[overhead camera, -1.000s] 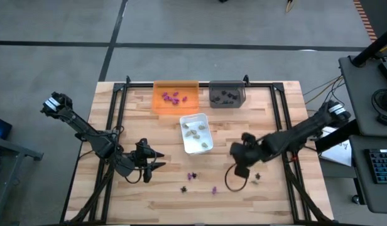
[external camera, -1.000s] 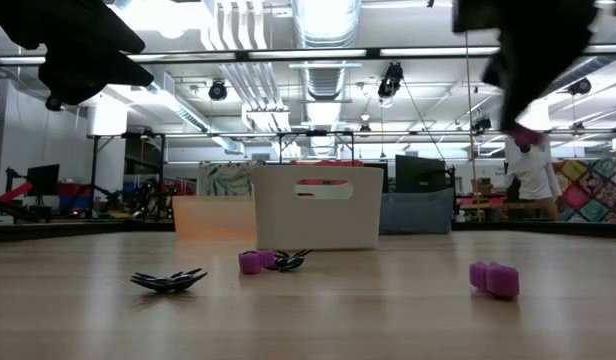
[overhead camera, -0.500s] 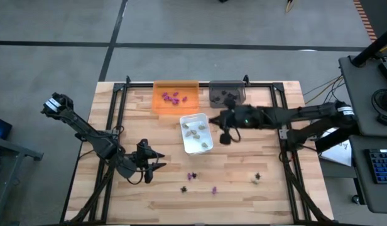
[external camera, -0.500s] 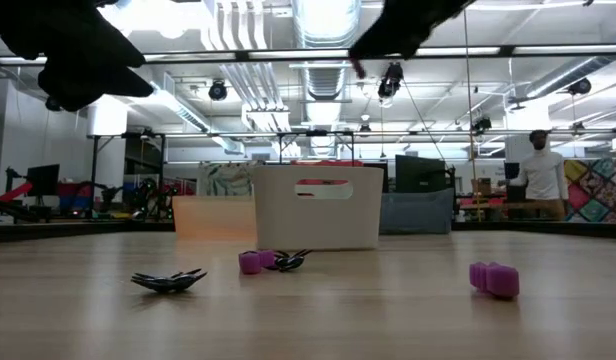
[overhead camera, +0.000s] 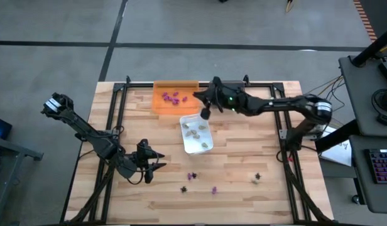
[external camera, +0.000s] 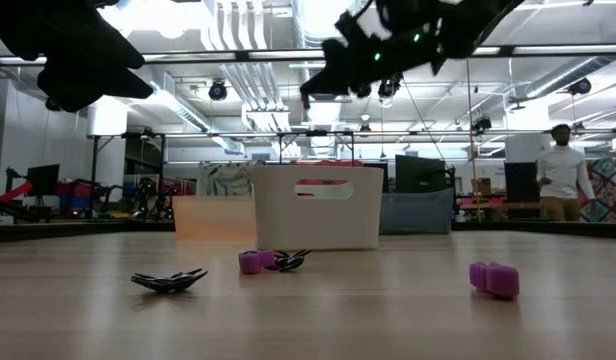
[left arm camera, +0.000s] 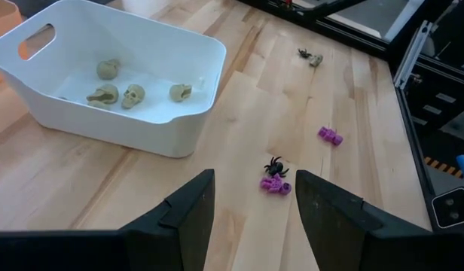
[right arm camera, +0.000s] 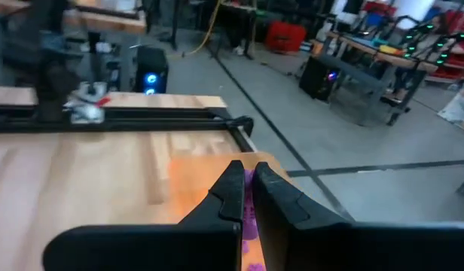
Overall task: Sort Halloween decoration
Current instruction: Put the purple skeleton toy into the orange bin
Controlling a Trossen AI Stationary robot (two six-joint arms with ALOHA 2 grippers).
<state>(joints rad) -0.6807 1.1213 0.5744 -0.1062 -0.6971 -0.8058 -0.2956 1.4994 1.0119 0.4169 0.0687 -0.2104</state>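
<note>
Reaching arm: right arm stretches across the table [overhead camera: 149, 194]; right gripper [overhead camera: 205, 114] pinched on a purple piece [right arm camera: 248, 202] between orange tray [overhead camera: 162, 103] and white tray [overhead camera: 187, 147].
Waiting arm: left gripper [overhead camera: 157, 160] partly open, near the table's front-left.
White tray: several beige skulls [left arm camera: 132, 95].
Loose pieces on table: two purple pieces [left arm camera: 330, 135], three black spiders [left arm camera: 276, 166], one beige skull.

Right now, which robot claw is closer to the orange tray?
The right claw. It hangs just beside the orange tray, near its edge by the white tray. The left claw waits far off, near the table's front.
</note>
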